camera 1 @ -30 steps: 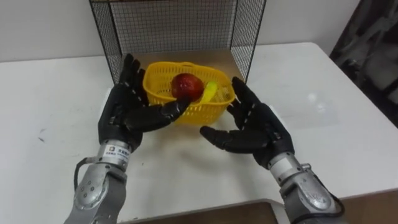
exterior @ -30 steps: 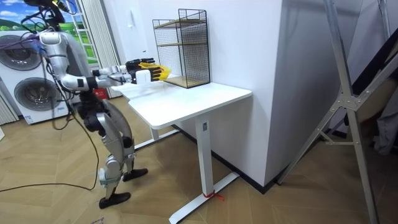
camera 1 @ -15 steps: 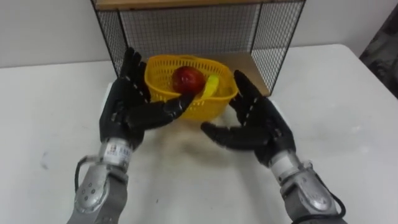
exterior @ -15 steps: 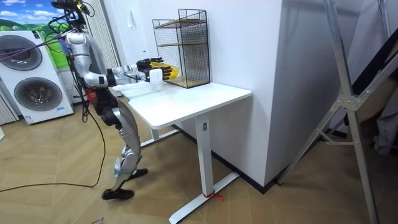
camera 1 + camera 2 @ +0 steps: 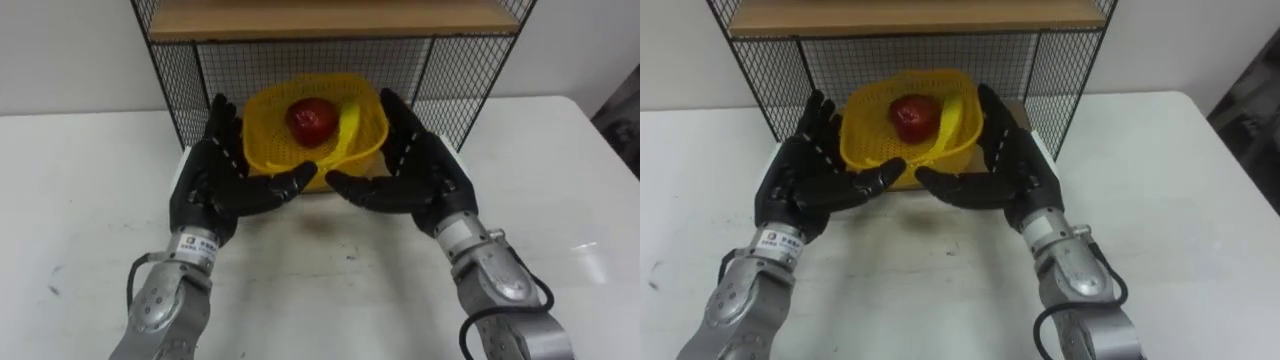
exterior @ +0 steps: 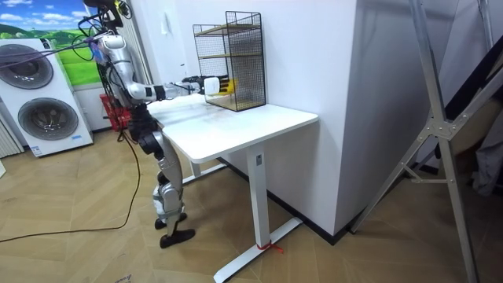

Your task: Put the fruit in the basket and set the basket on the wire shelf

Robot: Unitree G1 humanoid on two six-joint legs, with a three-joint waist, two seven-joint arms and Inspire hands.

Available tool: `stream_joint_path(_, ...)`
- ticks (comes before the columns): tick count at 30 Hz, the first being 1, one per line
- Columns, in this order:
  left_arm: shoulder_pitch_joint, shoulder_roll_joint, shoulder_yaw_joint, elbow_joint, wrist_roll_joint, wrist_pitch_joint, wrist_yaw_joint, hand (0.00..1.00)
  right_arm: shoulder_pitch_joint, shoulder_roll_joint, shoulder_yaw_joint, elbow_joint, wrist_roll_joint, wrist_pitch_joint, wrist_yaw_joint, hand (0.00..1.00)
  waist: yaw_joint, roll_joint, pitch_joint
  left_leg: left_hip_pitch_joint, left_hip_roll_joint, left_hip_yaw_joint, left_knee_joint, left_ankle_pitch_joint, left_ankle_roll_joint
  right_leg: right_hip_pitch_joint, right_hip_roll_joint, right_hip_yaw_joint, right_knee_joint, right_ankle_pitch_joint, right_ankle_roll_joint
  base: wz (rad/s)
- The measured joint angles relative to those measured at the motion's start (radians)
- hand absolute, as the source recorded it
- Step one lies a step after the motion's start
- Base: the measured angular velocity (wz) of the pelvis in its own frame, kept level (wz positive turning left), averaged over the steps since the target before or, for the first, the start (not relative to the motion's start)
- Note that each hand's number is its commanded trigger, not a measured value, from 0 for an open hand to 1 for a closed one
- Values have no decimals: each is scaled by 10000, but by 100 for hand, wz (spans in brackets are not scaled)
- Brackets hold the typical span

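A yellow mesh basket (image 5: 262, 140) holds a red apple (image 5: 311, 118) and a yellow banana (image 5: 348, 125). It is tilted and lifted between my two black hands at the front opening of the black wire shelf (image 5: 180, 80). My left hand (image 5: 213, 182) presses its left side and my right hand (image 5: 422, 176) its right side, fingers straight and thumbs meeting under its front. In the room view I stand at the white table's end with both arms stretched toward the wire shelf (image 6: 233, 59).
The shelf's wooden upper board (image 5: 330, 18) lies just above the basket. White table (image 5: 80, 200) stretches on both sides of the shelf. The room view has washing machines (image 6: 43, 102) behind me and a white wall beside the table.
The basket has come forward into the shelf's lower opening, both hands still on its sides. In the room view I have stepped closer to the table.
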Motion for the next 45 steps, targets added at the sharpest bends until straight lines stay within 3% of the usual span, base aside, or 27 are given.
stream_joint_path(7,-1080,-76,92,844,187,600,76,0,-712,26,-146,647,-5,136,-98,0,-16,33,2,-113,127,-18,-8,62,-55,109,108,-213,-428,278,-65,3)
stream_joint_path(17,-2516,-615,289,2510,369,1289,583,0,-2166,268,-331,1795,119,279,-499,0,-132,218,5,353,169,16,-568,334,-94,639,176,-201,-1244,595,-86,0)
stream_joint_path(21,-2960,-829,309,3063,367,1534,1006,0,-2329,367,-348,2444,418,563,-764,0,-112,224,1,599,164,16,-981,490,-118,795,171,-199,-1388,696,-98,0)
stream_joint_path(28,-3653,-1017,342,3936,359,1767,1460,0,-2590,425,-340,3437,431,697,-957,0,-10,317,0,598,182,108,-995,533,-142,719,203,-15,-1394,713,-124,-4)
stream_joint_path(32,-3915,-993,367,4392,377,1916,1519,0,-3255,418,-344,4593,446,807,-977,0,-2,321,0,626,191,187,-1030,560,-141,708,204,37,-1394,724,-128,-4)
stream_joint_path(45,-3907,-652,318,4525,379,2037,1616,0,-3290,363,-328,4962,417,888,-920,0,6,265,-23,632,187,145,-1041,562,-142,746,199,6,-1415,723,-126,0)
